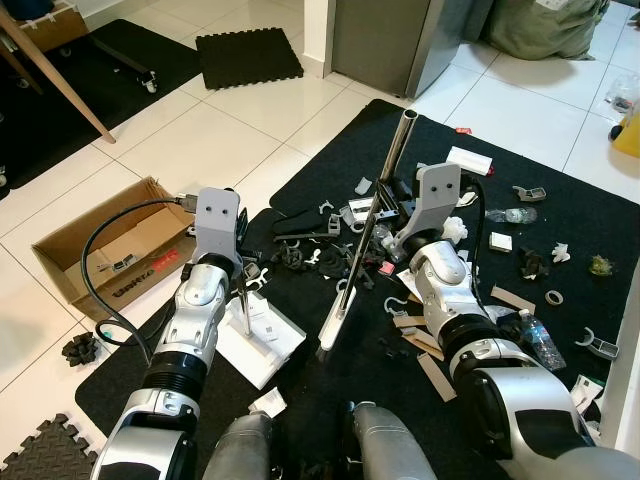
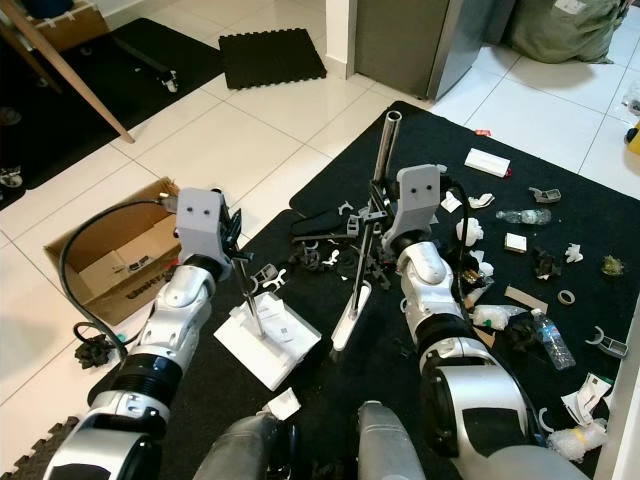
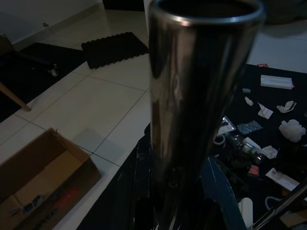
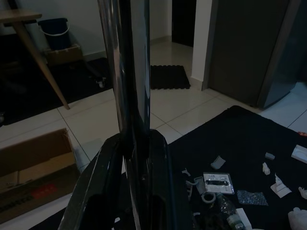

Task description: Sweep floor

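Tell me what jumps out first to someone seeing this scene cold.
The black mat strewn with litter: scraps, small bottles, cardboard bits, mostly at the robot's right and ahead. At its middle the right gripper is shut on a broom, head resting on the mat, while the left gripper holds a white dustpan by its handle. An open cardboard box lies on the tiles to the left.
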Available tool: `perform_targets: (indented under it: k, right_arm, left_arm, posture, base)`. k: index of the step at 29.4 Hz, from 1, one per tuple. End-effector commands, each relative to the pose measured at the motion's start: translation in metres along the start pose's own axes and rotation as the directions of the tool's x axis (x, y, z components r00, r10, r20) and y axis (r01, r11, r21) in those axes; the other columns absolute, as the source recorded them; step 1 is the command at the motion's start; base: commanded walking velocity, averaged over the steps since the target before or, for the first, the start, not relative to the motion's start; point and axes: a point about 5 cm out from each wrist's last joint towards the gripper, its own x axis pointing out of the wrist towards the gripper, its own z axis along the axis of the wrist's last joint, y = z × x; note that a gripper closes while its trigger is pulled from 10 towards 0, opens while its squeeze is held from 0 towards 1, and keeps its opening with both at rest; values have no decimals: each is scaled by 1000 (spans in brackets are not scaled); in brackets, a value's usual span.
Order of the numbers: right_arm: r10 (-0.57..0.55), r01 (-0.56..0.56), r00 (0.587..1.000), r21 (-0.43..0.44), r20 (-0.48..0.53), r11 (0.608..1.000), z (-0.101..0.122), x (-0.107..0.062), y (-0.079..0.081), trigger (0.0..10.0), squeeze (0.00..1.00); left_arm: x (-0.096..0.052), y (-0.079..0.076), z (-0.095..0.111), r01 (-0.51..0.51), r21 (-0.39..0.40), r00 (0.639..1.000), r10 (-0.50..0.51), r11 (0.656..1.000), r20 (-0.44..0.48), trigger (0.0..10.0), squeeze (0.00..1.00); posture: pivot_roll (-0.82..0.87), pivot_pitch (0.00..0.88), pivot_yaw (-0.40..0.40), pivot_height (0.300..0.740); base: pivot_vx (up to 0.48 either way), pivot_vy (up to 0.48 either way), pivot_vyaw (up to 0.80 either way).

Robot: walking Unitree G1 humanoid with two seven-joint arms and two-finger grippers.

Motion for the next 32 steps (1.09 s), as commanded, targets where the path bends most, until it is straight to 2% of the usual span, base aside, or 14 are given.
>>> perform_targets:
  k: [1, 24, 29, 32]
  right_arm:
    - [6, -6, 1000, -1, 27, 1000, 5, 3, 2, 10000, 0]
    - [10, -10, 1000, -5, 20, 1000, 4, 2, 2, 10000, 0]
    - [4, -4, 1000, -10, 19, 1000, 3, 1, 2, 10000, 0]
    - [-1, 1, 1000, -8, 17, 1000, 3, 1, 2, 10000, 0]
  left_arm:
    - [2, 1, 9, -7, 11, 999, 7, 1000, 54, 10000, 0]
    - [4, -2, 9, 0, -10, 998, 1, 1000, 58, 10000, 0]
    - [5, -2, 9, 1, 21, 999, -2, 1000, 53, 10000, 0]
    - [4, -2, 8, 4, 2, 998, -4, 1000, 56, 10000, 0]
  posture:
    - [22, 49, 19, 740]
    - [14, 38, 21, 740]
    - [13, 32, 20, 740]
    - [14, 30, 19, 740]
  base:
    - [0, 0, 0]
    - [0, 0, 0]
    - [0, 0, 0]
    - [0, 0, 0]
